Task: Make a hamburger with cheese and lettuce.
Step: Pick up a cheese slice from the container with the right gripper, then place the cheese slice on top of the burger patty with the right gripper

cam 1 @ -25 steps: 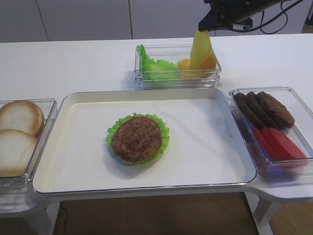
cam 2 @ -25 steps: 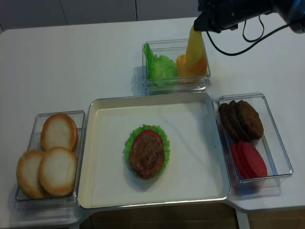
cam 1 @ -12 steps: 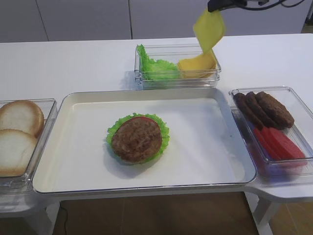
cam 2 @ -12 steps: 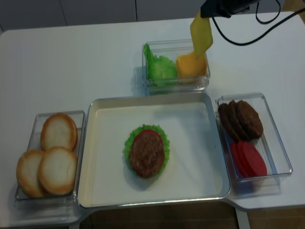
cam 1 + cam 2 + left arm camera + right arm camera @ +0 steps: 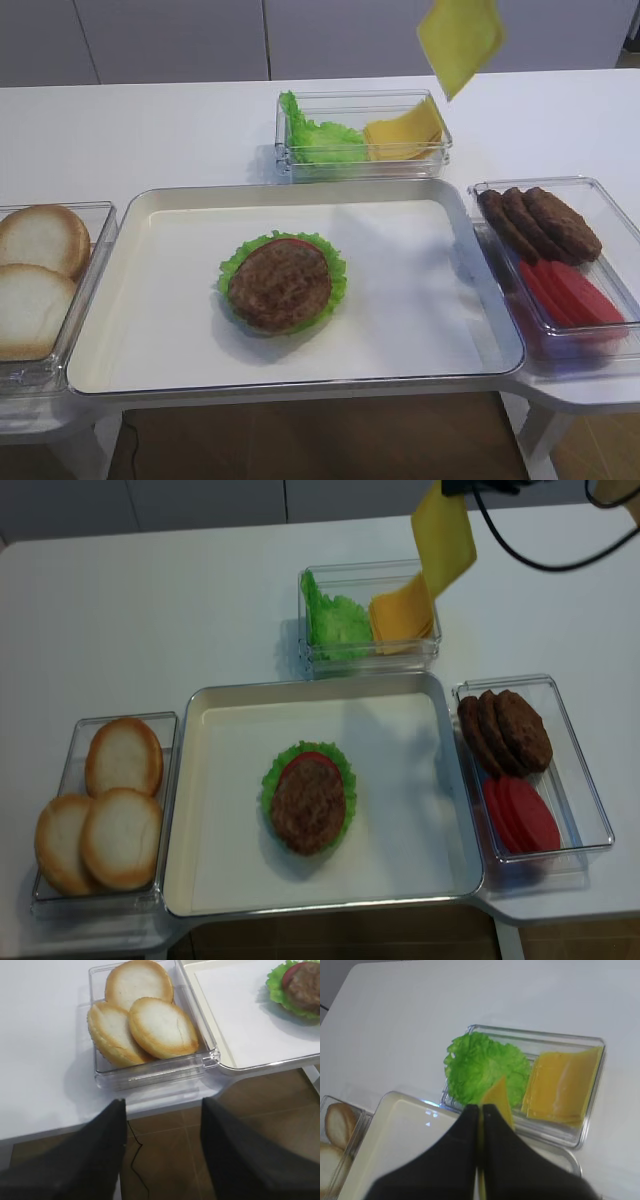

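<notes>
we see the right gripper point(image 5: 481, 1110) has lifted its pinched cheese point(image 5: 460, 40) slice clear of the clear container point(image 5: 362, 165), so it now hangs high above it.

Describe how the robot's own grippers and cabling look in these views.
The right gripper has two broad matte black fingers tapering to narrow tips, without visible markings. The left gripper shows two similar flat black fingers. In the realsense overhead view, a thin black cable loops from the right arm's black body.
</notes>
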Available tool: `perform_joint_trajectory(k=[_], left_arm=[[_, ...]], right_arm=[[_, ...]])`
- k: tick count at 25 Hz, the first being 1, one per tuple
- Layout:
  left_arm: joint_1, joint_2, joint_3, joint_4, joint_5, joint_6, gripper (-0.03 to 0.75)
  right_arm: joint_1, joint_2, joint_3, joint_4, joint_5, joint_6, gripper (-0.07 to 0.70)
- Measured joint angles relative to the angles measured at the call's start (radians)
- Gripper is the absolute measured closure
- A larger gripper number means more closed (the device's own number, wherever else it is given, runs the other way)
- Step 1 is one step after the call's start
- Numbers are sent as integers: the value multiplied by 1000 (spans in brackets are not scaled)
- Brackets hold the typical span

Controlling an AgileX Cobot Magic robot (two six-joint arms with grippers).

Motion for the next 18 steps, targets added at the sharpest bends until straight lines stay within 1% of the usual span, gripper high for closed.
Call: perform_joint_trajectory(k=[2, 4, 6, 9, 13, 18], left_arm=[[0, 0, 0, 0, 0, 0, 356], [0, 0, 0, 0, 0, 0, 356], [0, 0, 0, 0, 0, 0, 356], [0, 0, 0, 0, 0, 0, 356], [0, 0, 0, 0, 0, 0, 356], [0, 0, 0, 0, 0, 0, 356]], right_arm=[[5, -63, 70, -4, 2, 3, 629], [22, -122, 134, -17, -10, 15, 629], [61, -180, 198, -32, -21, 22, 629], [132, -234, 267, -39, -21, 35, 629], [231, -250, 309, -58, -21, 71, 629], [366, -250, 313, -81, -78, 119, 629]])
